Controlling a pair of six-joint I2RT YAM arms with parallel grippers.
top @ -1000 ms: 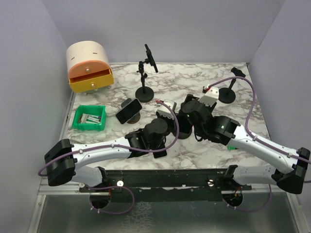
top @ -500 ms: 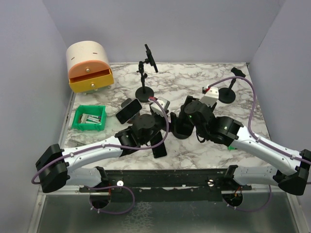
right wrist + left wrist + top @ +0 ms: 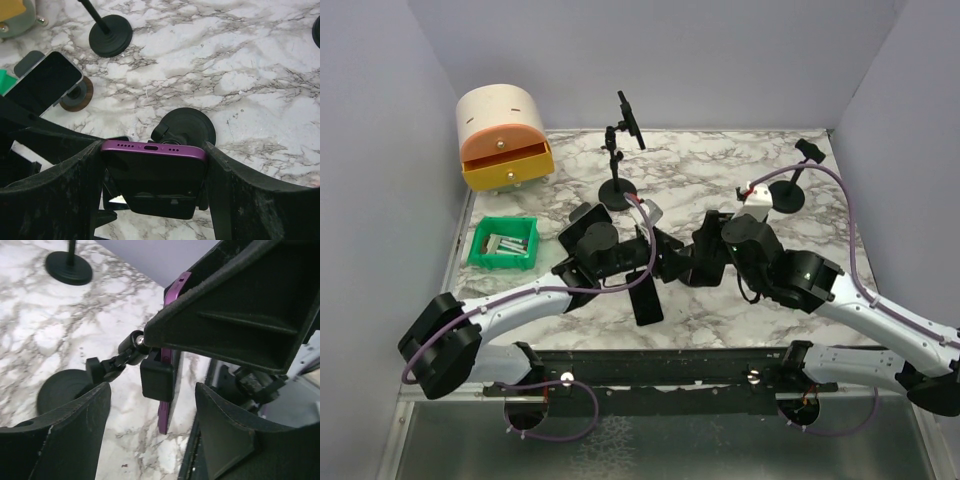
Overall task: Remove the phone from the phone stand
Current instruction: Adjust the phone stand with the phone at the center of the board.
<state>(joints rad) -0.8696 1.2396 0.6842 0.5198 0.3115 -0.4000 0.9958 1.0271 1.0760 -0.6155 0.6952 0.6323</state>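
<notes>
The purple-edged phone (image 3: pixel 152 175) stands upright between my right gripper's (image 3: pixel 154 150) fingers, which press on both of its side edges. Behind it is the black phone stand (image 3: pixel 186 126) with its round base on the marble. In the left wrist view the phone's purple edge (image 3: pixel 164 415) sits against the stand's black clamp (image 3: pixel 157 380), with the ball joint (image 3: pixel 135 342) and base (image 3: pixel 62 392) to the left. My left gripper (image 3: pixel 152 400) is open, its fingers apart on either side of the clamp and touching nothing. From above, both grippers (image 3: pixel 660 250) (image 3: pixel 708 255) meet mid-table.
A second phone (image 3: pixel 585 225) leans on a round wooden holder. Two empty black stands (image 3: pixel 618 190) (image 3: pixel 785 195) stand further back. A green bin (image 3: pixel 503 243) and an orange-drawered box (image 3: pixel 503 135) sit at the left. Walls close in the table.
My left gripper has gone from shut to open, and it has turned almost on the spot. The right gripper has kept its hold on the phone.
</notes>
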